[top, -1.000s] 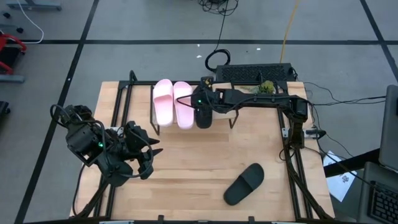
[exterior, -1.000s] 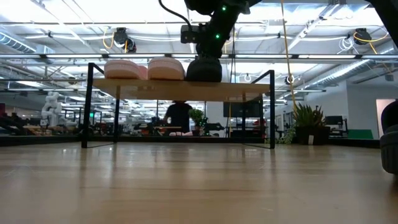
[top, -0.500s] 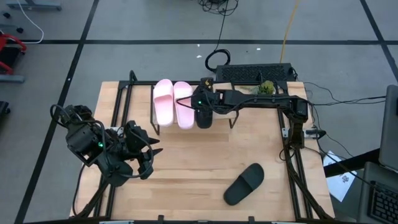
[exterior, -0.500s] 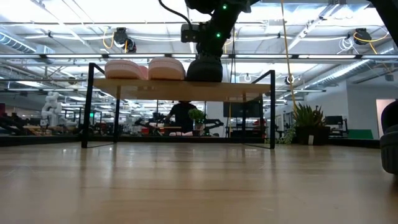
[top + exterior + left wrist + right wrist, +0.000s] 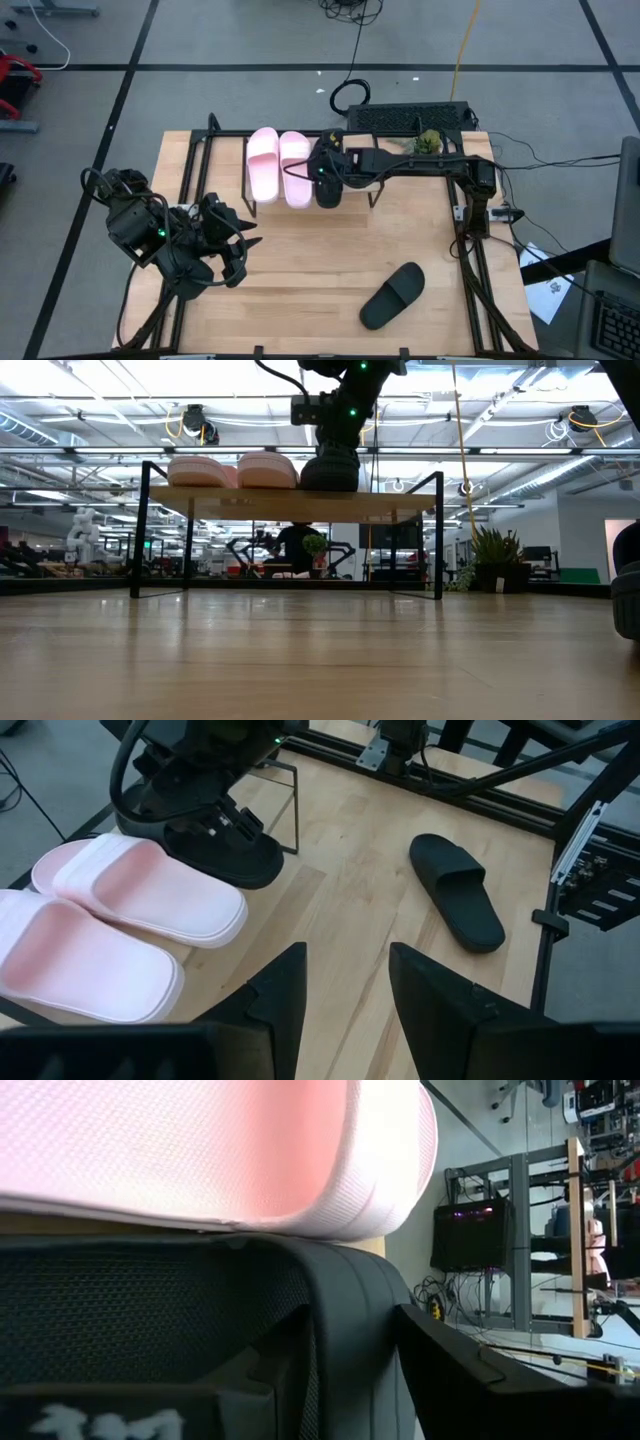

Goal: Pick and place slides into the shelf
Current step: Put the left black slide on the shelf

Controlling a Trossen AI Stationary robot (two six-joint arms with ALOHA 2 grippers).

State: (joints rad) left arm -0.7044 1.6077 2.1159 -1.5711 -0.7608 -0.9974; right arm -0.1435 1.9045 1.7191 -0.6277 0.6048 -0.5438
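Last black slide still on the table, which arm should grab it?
Probably the right: the loose black slide lies on its side of the table. But the right gripper is busy at the shelf; the left gripper waits open.

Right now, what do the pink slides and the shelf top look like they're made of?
Pink slides: likely soft moulded foam or rubber, matte, with thick rounded edges and a fine pebbled texture up close. Shelf top: looks like light wood or laminate board, a thin flat pale slab on black metal legs.

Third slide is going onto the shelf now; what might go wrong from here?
The black slide lies tight against the pink slide, so the right tool pulling away might nudge either one. The other black slide lies angled on the table, so gripping it may be awkward.
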